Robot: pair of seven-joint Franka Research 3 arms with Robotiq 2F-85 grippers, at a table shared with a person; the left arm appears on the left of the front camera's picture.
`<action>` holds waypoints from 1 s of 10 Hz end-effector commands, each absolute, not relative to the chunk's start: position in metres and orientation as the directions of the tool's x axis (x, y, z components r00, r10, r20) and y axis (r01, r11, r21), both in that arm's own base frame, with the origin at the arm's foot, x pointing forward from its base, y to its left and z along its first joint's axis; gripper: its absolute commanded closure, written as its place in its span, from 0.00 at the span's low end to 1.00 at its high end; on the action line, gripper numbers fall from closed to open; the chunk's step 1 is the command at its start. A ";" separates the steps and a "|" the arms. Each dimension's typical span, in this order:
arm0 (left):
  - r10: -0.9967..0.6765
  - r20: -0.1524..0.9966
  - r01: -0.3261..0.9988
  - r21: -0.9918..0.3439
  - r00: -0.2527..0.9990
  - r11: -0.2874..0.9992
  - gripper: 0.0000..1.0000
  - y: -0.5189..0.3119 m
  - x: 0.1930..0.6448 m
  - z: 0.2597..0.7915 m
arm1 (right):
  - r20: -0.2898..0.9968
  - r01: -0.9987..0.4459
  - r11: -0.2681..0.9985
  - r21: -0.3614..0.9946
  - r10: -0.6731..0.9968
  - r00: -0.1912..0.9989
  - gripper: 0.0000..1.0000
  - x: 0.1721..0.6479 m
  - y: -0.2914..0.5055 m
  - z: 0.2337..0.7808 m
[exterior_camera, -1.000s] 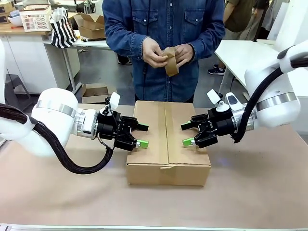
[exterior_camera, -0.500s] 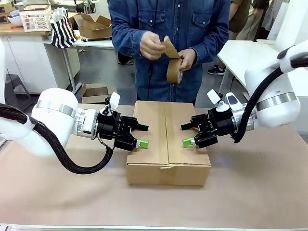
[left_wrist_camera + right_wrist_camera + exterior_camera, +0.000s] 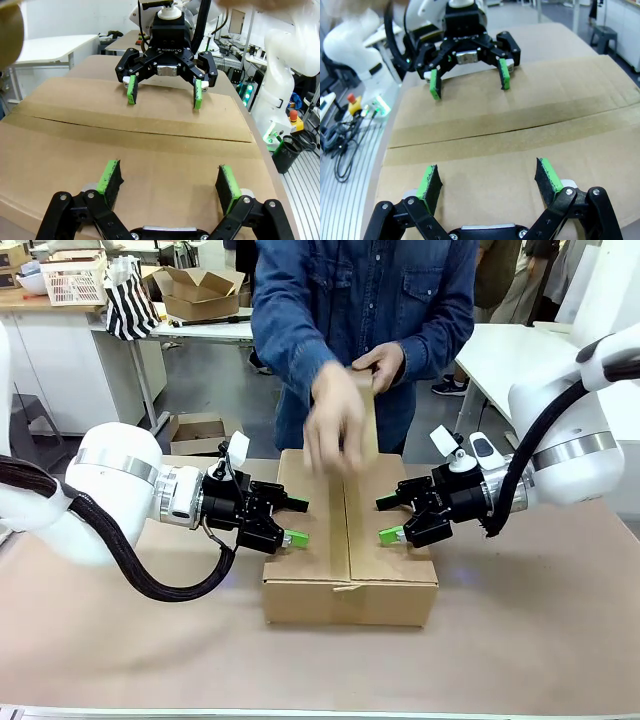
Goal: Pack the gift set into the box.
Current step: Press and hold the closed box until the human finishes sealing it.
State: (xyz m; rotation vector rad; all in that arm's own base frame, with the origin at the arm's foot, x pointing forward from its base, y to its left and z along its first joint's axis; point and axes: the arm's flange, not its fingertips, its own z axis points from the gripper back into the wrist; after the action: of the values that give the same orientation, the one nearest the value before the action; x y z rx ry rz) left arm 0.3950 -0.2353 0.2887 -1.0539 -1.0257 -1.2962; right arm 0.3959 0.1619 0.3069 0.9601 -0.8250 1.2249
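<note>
The box point(image 3: 385, 560) lies in the middle of the table with its flaps folded shut. The gift set is hidden. My left gripper point(image 3: 300, 522) is open over the left flap's edge and my right gripper point(image 3: 383, 521) is open over the right flap's edge, facing each other. A person's blurred hand point(image 3: 335, 430) draws a strip of brown tape point(image 3: 367, 415) down toward the centre seam. The left wrist view has the left gripper point(image 3: 170, 180) open above the box top point(image 3: 150, 145), with the right gripper point(image 3: 162, 92) opposite. From the right wrist, the right gripper point(image 3: 487, 185) is open over the box point(image 3: 495, 150).
The brown paper-covered table point(image 3: 120, 640) has free room in front and to both sides of the box. Behind the person stand a white table point(image 3: 500, 350), a striped bag point(image 3: 130, 305) and open cartons point(image 3: 195, 290). A blurred tape roll point(image 3: 10, 40) shows at the left wrist view's edge.
The person's hand has dropped from chest height toward the box top, pulling the tape strip longer. Both arms and the box have stayed put.
</note>
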 end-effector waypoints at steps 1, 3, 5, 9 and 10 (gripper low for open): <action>-0.222 0.975 1.000 -0.030 0.029 -0.001 0.00 -0.234 0.395 0.284 | 0.907 -0.983 0.081 0.164 0.379 0.182 0.00 0.394 0.161 0.302; -0.222 0.975 1.000 -0.030 0.029 -0.001 0.00 -0.234 0.395 0.284 | 0.907 -0.983 0.081 0.164 0.379 0.182 0.00 0.394 0.161 0.302; -0.222 0.975 1.000 -0.030 0.029 -0.001 0.00 -0.234 0.395 0.284 | 0.907 -0.983 0.081 0.164 0.379 0.182 0.00 0.394 0.161 0.302; -0.222 0.975 1.000 -0.030 0.029 -0.001 0.00 -0.234 0.395 0.284 | 0.907 -0.983 0.081 0.164 0.379 0.182 0.00 0.394 0.161 0.302; -0.222 0.975 1.000 -0.030 0.029 -0.001 0.00 -0.234 0.395 0.284 | 0.907 -0.983 0.081 0.164 0.379 0.182 0.00 0.394 0.161 0.302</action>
State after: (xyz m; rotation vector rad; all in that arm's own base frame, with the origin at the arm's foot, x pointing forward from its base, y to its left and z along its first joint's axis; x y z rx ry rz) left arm 0.3951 -0.2353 0.2887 -1.0538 -1.0257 -1.2961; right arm 0.3959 0.1619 0.3069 0.9601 -0.8251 1.2249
